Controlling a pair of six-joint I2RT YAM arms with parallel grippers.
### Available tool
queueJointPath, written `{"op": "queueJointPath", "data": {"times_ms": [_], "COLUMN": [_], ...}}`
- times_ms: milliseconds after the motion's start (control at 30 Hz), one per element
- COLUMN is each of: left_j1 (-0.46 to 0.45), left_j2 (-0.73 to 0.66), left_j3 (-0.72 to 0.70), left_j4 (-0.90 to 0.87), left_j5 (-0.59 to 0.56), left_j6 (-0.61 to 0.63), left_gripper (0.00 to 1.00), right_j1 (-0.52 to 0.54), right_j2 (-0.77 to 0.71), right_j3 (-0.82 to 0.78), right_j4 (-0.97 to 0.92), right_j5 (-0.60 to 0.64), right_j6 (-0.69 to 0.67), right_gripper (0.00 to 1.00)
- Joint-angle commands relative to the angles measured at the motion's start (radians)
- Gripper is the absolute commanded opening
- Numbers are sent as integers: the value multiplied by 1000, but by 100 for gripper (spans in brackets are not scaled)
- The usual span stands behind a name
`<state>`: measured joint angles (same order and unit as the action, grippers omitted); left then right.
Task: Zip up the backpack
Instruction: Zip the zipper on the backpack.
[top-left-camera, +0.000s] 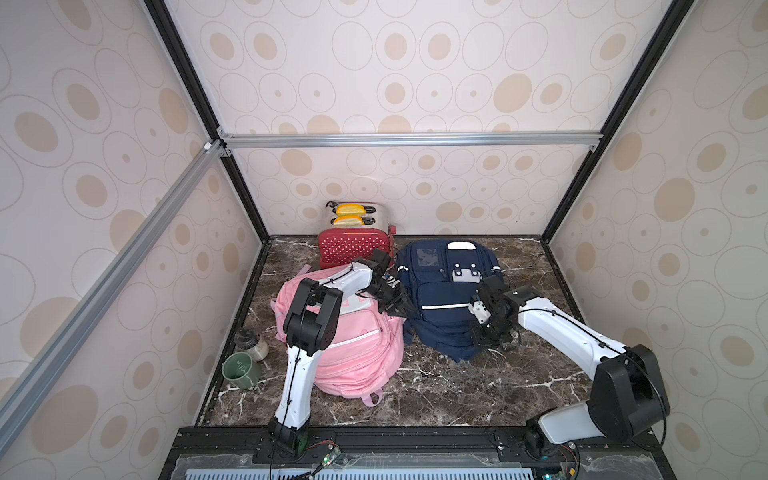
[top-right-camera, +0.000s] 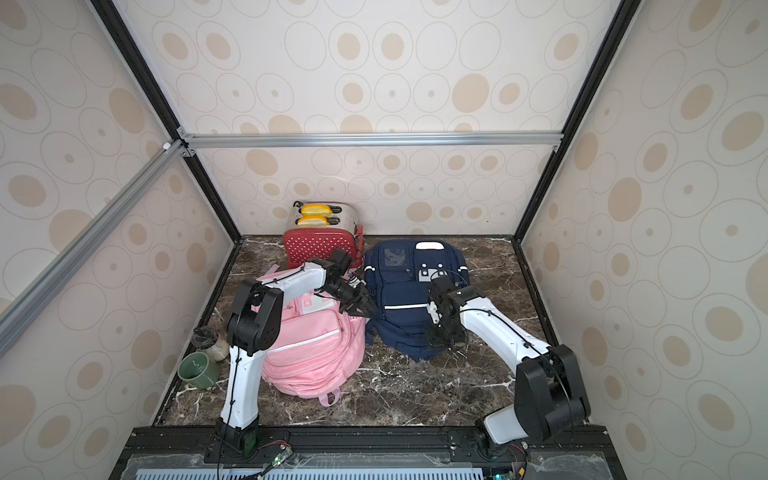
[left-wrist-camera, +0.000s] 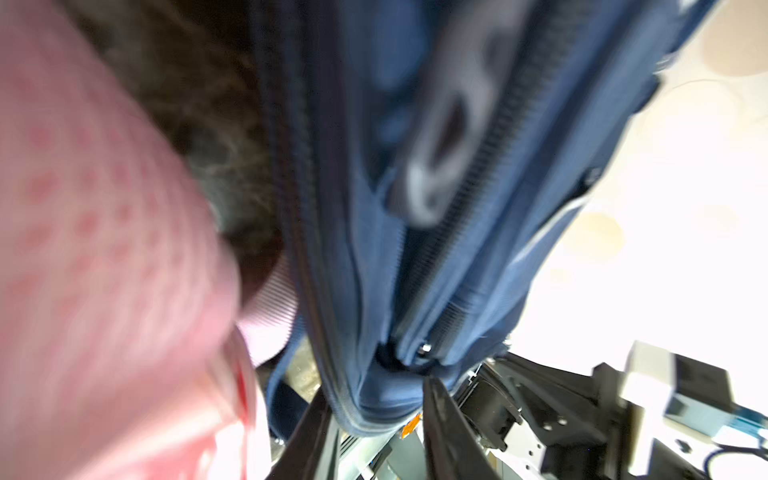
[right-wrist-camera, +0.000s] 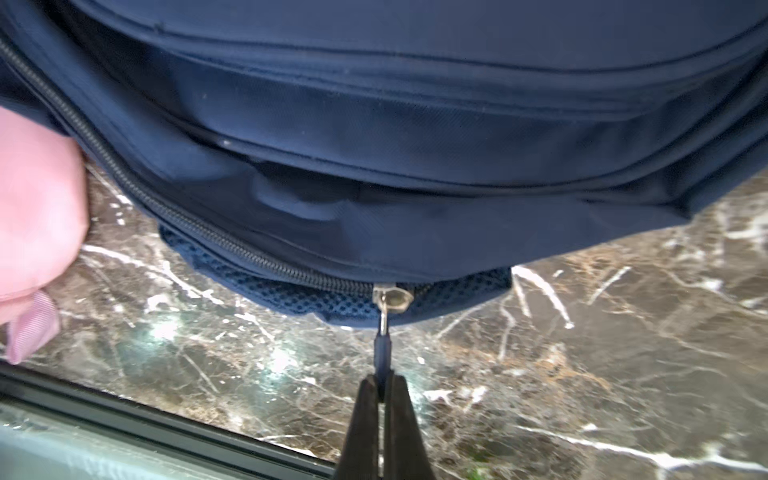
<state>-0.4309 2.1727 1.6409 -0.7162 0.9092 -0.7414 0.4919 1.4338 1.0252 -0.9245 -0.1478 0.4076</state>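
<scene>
The navy backpack lies flat on the marble surface, right of centre and toward the back wall, with one end facing the arm bases. We find its slider at the middle of that near end, low against the surface. Shut teeth run from the slider toward the pink backpack. What lies on the slider's other side is hidden by mesh padding and bulging fabric. The jaws of the right arm are closed flat on the pull tab, which stands taut in a straight line between slider and jaws. We judge this hold to serve for drawing the slider along its track. The jaws of the left arm stand narrowly parted astride the side edge of the navy backpack, on the side facing the pink one. The wrist view there is blurred, so we cannot tell whether they press the fabric. We judge their position to be a bracing point, meant to stop the bag sliding with the pull. The pink backpack touches the navy one along that side and leaves the left arm little room. A red toaster stands behind both bags against the back wall, near the left arm's wrist. A green mug and a lidded jar sit well apart at the left edge of the surface and obstruct nothing.
</scene>
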Motion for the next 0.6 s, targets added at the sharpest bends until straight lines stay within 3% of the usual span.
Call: {"op": "queueJointPath", "data": {"times_ms": [0, 233, 400, 567], "left_j1": [0, -54, -151, -175], "left_j2": [-137, -267, -284, -303], "left_j3": [-66, -225, -348, -401], "left_j4": [42, 139, 421, 506], "left_j5": [75, 122, 166, 144], "left_j6": [-52, -186, -453, -558], "left_gripper": [36, 43, 44, 43], "right_j1": [29, 119, 146, 149], "right_j2": [-34, 49, 55, 27], "right_j3": [-14, 42, 48, 41], "right_j4": [83, 98, 87, 114], "right_j5": [-74, -87, -82, -89], "right_j6": [54, 13, -12, -17], "right_gripper": [0, 0, 0, 0]}}
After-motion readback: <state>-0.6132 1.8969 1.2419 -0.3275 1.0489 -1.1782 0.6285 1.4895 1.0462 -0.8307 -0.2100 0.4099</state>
